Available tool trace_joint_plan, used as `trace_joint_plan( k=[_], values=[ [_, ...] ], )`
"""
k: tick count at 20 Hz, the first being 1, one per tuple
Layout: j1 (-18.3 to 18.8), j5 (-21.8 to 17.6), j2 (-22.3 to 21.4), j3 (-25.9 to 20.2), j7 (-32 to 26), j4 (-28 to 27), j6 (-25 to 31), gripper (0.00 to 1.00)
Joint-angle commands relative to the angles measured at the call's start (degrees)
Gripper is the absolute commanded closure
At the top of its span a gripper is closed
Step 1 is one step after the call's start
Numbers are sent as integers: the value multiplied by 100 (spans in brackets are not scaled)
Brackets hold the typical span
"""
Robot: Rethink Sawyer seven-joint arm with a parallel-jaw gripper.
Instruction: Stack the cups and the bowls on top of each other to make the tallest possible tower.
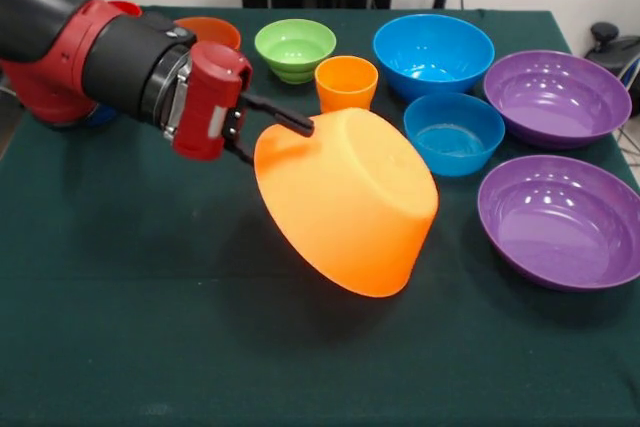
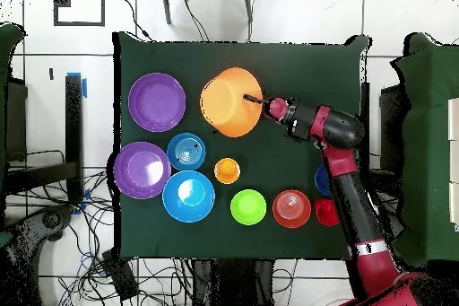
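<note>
My gripper is shut on the rim of the largest yellow-orange bowl, one finger outside and one inside. It holds the bowl tilted on its side above the table's middle; both also show in the overhead view, gripper and bowl. The orange cup stands upright just behind the bowl. The red cup stands near the arm and is mostly hidden in the front view. Loose bowls: green, big blue, light-blue, two purple, orange-red, dark-blue.
The dark green table carries all the bowls along its far side and right side in the front view. My arm reaches in from the left and covers the far left corner. Cables lie on the floor around the table.
</note>
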State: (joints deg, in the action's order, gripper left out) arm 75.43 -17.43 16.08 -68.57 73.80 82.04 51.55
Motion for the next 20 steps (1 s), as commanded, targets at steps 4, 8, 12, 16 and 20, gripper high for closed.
trace_joint_plan(
  k=[4,8,12,16,20],
  values=[
    [-362,-857,-681,919,469,1001,-1659,0],
    [-673,-1424,-1643,1239,1026,1441,-2655,0],
    [-1105,-1758,-2308,1752,1522,1602,-3549,0],
    [-1700,-2088,-2837,2411,1595,1436,-4245,0],
    [-2304,-2120,-3197,3163,1921,1319,-4739,0]
  ],
)
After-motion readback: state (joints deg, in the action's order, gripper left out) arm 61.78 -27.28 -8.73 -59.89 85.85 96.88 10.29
